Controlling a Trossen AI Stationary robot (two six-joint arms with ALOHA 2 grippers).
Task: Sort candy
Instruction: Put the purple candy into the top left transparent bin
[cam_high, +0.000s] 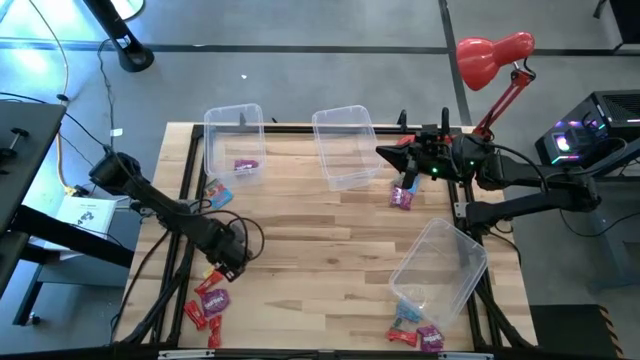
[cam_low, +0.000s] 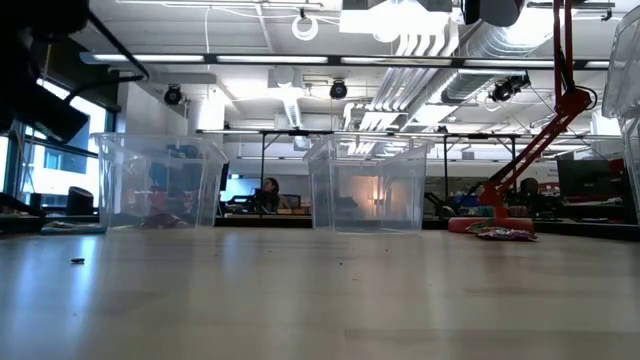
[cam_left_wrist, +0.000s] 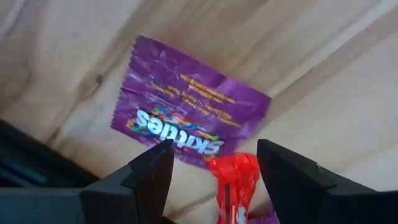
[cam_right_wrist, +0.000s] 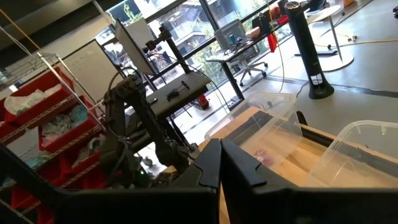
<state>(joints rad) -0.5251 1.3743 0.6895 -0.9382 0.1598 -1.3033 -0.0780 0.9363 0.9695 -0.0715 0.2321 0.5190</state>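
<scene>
The left gripper (cam_left_wrist: 214, 171) stood released astride a red candy (cam_left_wrist: 235, 186), its lower end cut off; a purple packet (cam_left_wrist: 186, 102) lay just beyond. The right gripper (cam_right_wrist: 220, 163) was clenched, empty.

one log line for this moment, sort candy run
left gripper: jaws open over red candy beside purple packet, near-left pile | right gripper: shut, parked by middle bin | held: nothing

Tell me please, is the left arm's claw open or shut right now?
Open. In its wrist view the left claw has its fingers apart, a red candy between them, unpinched.
</scene>
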